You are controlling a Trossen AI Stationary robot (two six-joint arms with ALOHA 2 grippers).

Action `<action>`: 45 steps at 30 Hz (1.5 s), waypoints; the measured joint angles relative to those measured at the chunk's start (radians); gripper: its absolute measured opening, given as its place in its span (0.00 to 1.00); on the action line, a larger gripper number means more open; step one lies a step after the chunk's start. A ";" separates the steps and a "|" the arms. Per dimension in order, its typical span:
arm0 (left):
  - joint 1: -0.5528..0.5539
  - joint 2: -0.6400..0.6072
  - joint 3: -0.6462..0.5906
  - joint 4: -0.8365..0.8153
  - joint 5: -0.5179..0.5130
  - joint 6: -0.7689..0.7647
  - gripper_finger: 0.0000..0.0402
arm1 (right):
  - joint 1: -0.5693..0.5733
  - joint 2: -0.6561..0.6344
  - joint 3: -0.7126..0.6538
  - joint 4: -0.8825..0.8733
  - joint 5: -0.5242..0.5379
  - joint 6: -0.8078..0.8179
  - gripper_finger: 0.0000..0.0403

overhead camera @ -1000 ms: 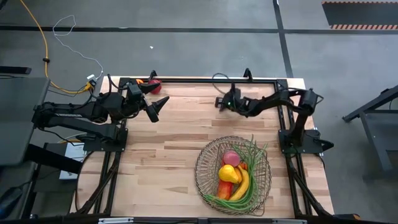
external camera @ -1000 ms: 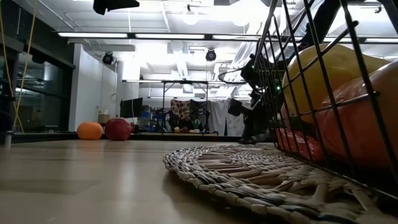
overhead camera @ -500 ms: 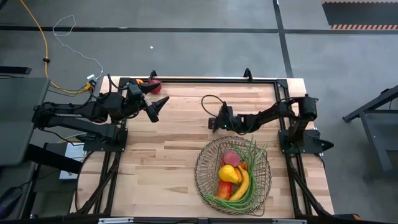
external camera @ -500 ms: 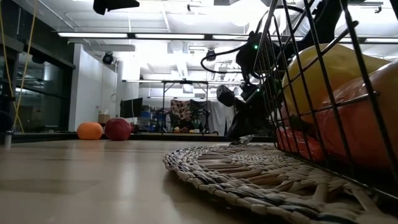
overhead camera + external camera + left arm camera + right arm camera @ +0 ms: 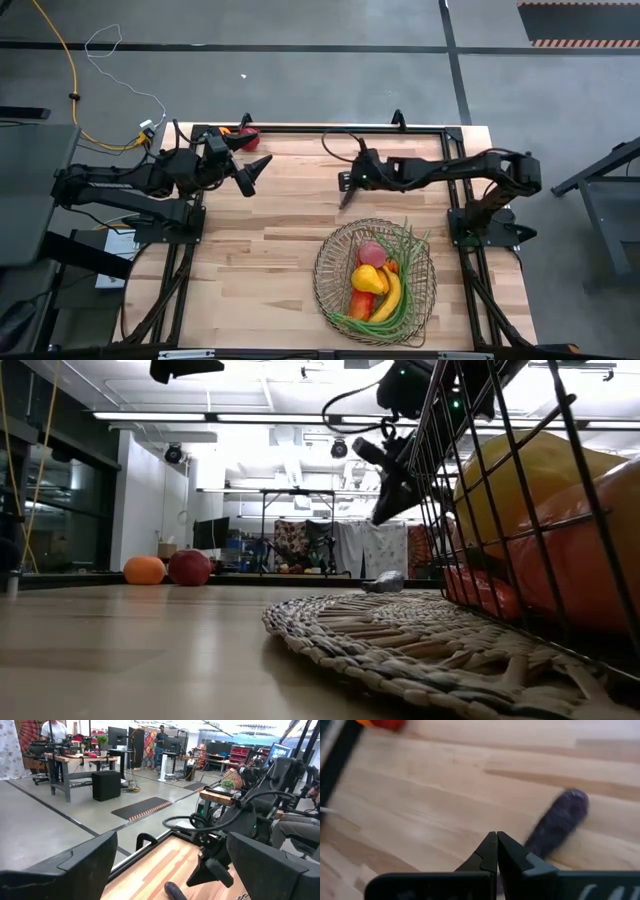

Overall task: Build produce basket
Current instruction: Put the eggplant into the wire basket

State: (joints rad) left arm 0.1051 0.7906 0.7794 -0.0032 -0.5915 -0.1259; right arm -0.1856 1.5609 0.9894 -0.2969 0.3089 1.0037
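Note:
The wire basket [image 5: 325,262] stands near the table's front right. It holds a pink peach [image 5: 372,252], a yellow pear [image 5: 367,278], a banana [image 5: 391,295], a mango [image 5: 361,304] and green beans [image 5: 408,248]. A purple eggplant [image 5: 559,821] lies on the bare wood, also seen in the low view [image 5: 383,582]. My right gripper [image 5: 496,836] hangs shut above the table just short of it [image 5: 345,193], touching nothing. My left gripper [image 5: 256,174] waits open and level at the far left. An orange [image 5: 144,569] and a dark red apple [image 5: 189,567] rest at the far left corner.
The dark frame rail [image 5: 320,130] runs along the table's far edge. Bare wood [image 5: 260,260] spreads to the left of the basket. A woven mat [image 5: 360,630] lies under the basket in the low view.
My right gripper has moved from low over the wood, short of the far rail, toward the table's middle and near side, stayed low by the eggplant, then risen well clear of the wood. It has stayed shut throughout.

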 joint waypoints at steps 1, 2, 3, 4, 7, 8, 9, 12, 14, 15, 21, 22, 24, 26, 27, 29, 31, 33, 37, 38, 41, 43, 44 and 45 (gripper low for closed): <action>0.000 0.000 0.000 -0.001 -0.001 0.008 0.91 | -0.003 0.003 0.019 -0.050 -0.005 0.018 0.00; -0.001 0.000 0.000 0.000 -0.001 0.020 0.91 | -0.007 0.003 0.034 -0.096 -0.010 0.034 0.00; 0.000 0.000 0.000 0.000 -0.001 0.036 0.91 | -0.013 0.004 0.047 -0.122 -0.030 0.037 0.01; 0.000 0.000 0.000 -0.001 -0.002 0.050 0.91 | -0.021 0.007 0.053 -0.120 -0.056 0.040 0.02; 0.000 0.000 0.000 0.000 -0.003 0.070 0.91 | -0.052 0.008 0.055 -0.134 -0.125 0.070 0.10; 0.000 0.000 0.000 0.000 -0.003 0.069 0.91 | -0.061 0.008 0.055 -0.134 -0.138 0.072 0.14; 0.000 0.000 0.000 0.000 -0.003 0.069 0.91 | -0.069 0.008 0.055 -0.141 -0.143 0.073 0.18; 0.000 0.000 0.000 0.000 0.002 0.070 0.91 | -0.093 0.008 0.055 -0.164 -0.140 0.097 0.36; 0.000 0.000 0.000 0.000 0.003 0.069 0.91 | -0.108 0.009 0.055 -0.178 -0.136 0.118 0.48; 0.000 0.000 0.000 0.000 0.004 0.067 0.91 | -0.116 0.013 0.055 -0.191 -0.130 0.128 0.54; 0.000 0.000 0.000 0.000 0.136 -0.027 0.91 | -0.137 0.091 0.055 -0.177 -0.156 0.240 0.79; 0.000 0.000 0.000 -0.001 0.202 -0.052 0.91 | -0.137 0.111 0.055 -0.168 -0.164 0.255 0.80; 0.000 0.000 0.000 -0.019 0.326 -0.087 0.91 | -0.137 0.149 0.055 -0.133 -0.187 0.255 0.82; 0.000 -0.001 0.000 -0.054 0.408 -0.134 0.91 | -0.137 0.175 0.054 -0.121 -0.188 0.271 0.83; 0.000 -0.003 0.000 -0.077 0.427 -0.150 0.91 | -0.137 0.186 0.054 -0.111 -0.186 0.283 0.83; 0.000 -0.004 -0.001 -0.126 0.435 -0.177 0.91 | -0.137 0.200 0.054 -0.110 -0.169 0.292 0.83; 0.000 -0.011 -0.027 -0.125 0.434 -0.199 0.89 | -0.137 0.210 0.054 -0.109 -0.152 0.302 0.83; 0.000 -0.026 -0.076 -0.060 0.435 -0.219 0.85 | -0.137 0.217 0.054 -0.106 -0.152 0.302 0.83; -0.001 -0.067 -0.215 0.137 0.429 -0.274 0.71 | -0.137 0.229 0.054 -0.109 -0.153 0.331 0.83; -0.001 -0.076 -0.245 0.174 0.422 -0.285 0.66 | -0.137 0.229 0.054 -0.110 -0.148 0.342 0.83; -0.001 -0.097 -0.307 0.237 0.401 -0.294 0.51 | -0.137 0.229 0.054 -0.108 -0.118 0.361 0.83; -0.001 -0.101 -0.325 0.238 0.392 -0.294 0.39 | -0.140 0.229 0.054 -0.108 -0.116 0.361 0.83; -0.001 -0.100 -0.329 0.230 0.391 -0.298 0.33 | -0.140 0.229 0.054 -0.109 -0.117 0.361 0.83; -0.001 -0.100 -0.334 0.230 0.391 -0.301 0.27 | -0.140 0.229 0.054 -0.110 -0.117 0.365 0.83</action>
State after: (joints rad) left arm 0.1043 0.6903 0.4457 0.2270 -0.2005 -0.4271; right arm -0.3260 1.7897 1.0431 -0.4072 0.1917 1.3684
